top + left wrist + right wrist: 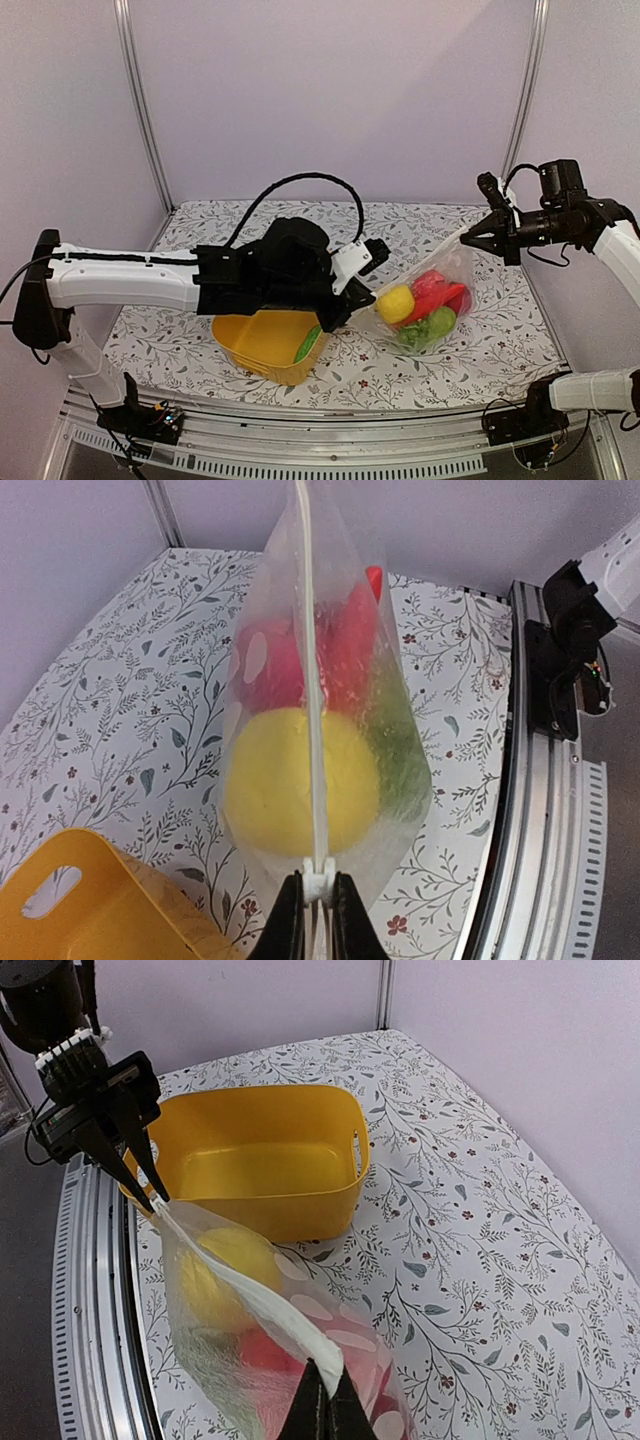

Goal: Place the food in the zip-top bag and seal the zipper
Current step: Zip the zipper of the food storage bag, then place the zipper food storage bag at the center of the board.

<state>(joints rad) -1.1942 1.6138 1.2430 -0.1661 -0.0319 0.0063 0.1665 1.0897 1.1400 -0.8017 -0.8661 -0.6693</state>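
The zip-top bag (pixel 425 300) hangs stretched between my two grippers above the table. Inside it are a yellow fruit (pixel 395 303), red pieces (pixel 438 288) and leafy greens (pixel 428 328). My left gripper (pixel 362 293) is shut on the white slider at the near end of the zipper (pixel 312 680); in the left wrist view my gripper (pixel 320 900) pinches it from both sides. My right gripper (pixel 466 240) is shut on the other end of the bag's mouth strip, as the right wrist view (pixel 328 1405) shows. The yellow fruit (pixel 300 780) presses against the bag's wall.
The yellow basket (pixel 262 345) stands at the table's front, under my left wrist. A green piece (pixel 308 344) shows at its right corner. In the right wrist view the basket (pixel 300 1200) looks bare inside. The metal front rail (pixel 540 810) runs beside the bag.
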